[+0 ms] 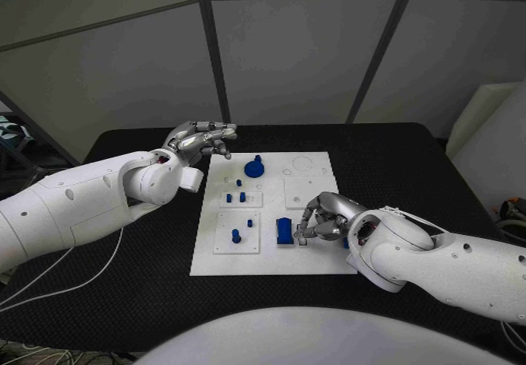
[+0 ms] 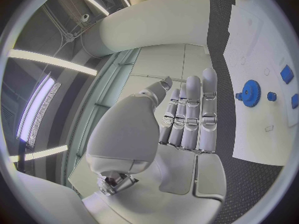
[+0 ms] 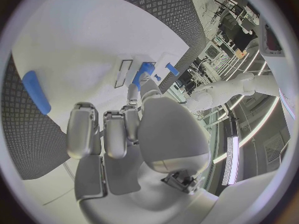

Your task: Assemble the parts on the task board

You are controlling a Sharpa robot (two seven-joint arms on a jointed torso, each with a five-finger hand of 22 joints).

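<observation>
Your right hand (image 1: 318,217) hovers over the board (image 1: 220,262), fingers curled, near the upright blue block (image 1: 285,230). Your left hand (image 1: 201,140) hovers off the board's far left corner, fingers together, holding nothing, the gear (image 1: 255,168) nearby.

Black table (image 1: 131,148) carries white task board (image 1: 312,262), centred
</observation>
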